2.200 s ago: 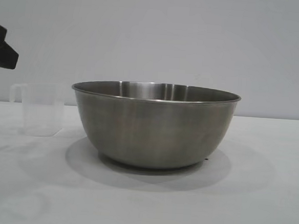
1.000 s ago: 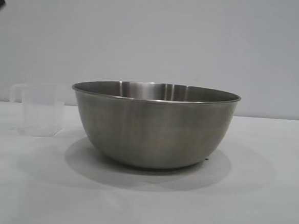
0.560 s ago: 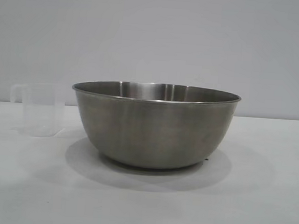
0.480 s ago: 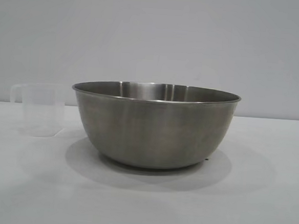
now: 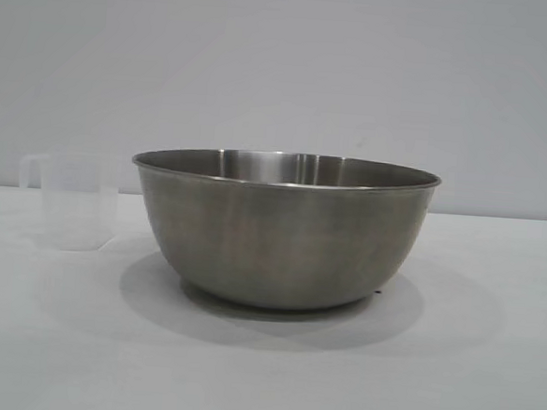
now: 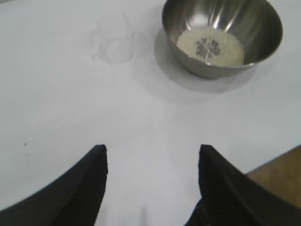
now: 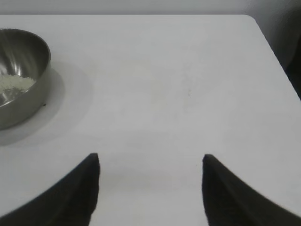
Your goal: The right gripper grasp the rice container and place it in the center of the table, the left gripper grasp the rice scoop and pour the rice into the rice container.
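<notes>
Currently the large round stainless-steel rice container [image 5: 282,230] sits mid-table on the plain white table [image 5: 449,377], cream-coloured rice [image 6: 210,46] heaped in its bottom. The small frosted plastic rice scoop [image 5: 68,200] stands upright just beside it, apart from both claws. My left gripper [image 6: 153,157] is spread wide, empty, well back from the scoop. My right gripper [image 7: 151,162] is spread wide too, holding nothing.
</notes>
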You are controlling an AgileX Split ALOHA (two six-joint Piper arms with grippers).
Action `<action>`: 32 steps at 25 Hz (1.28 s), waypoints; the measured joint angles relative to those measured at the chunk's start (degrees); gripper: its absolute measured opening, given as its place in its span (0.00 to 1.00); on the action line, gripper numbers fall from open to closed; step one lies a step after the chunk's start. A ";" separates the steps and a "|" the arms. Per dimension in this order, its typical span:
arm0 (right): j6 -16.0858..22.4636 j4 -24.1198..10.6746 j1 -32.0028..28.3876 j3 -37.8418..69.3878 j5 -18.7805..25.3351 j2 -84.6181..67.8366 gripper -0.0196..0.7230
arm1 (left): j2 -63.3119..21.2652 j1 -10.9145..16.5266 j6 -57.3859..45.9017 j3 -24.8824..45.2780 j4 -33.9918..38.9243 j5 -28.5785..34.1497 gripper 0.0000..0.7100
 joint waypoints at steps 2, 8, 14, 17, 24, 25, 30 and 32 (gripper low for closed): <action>0.00 0.00 0.00 0.00 0.00 0.00 0.62 | -2.92 0.00 -0.01 0.00 0.61 2.95 0.56; 0.00 0.00 0.00 0.00 0.00 0.00 0.62 | -10.29 0.00 -0.37 -0.16 2.28 6.47 0.56; 0.00 0.00 0.00 0.00 0.00 0.00 0.62 | -14.25 0.00 -0.37 3.18 4.71 6.50 0.56; 0.00 0.00 0.00 0.00 0.00 0.00 0.62 | -14.36 0.00 -0.37 6.68 2.55 5.77 0.56; 0.00 0.00 0.00 0.00 0.00 0.00 0.62 | -14.36 0.00 -0.37 11.60 4.14 0.45 0.56; 0.00 0.00 0.00 0.00 0.00 0.00 0.62 | -14.36 0.00 -0.25 11.95 4.43 -0.42 0.56; 0.00 0.00 0.00 0.00 0.00 0.00 0.62 | -14.36 0.00 -0.02 13.05 4.79 -2.20 0.56; 0.00 0.00 0.00 0.00 0.00 0.00 0.62 | -14.36 0.00 -0.02 13.05 4.79 -2.44 0.56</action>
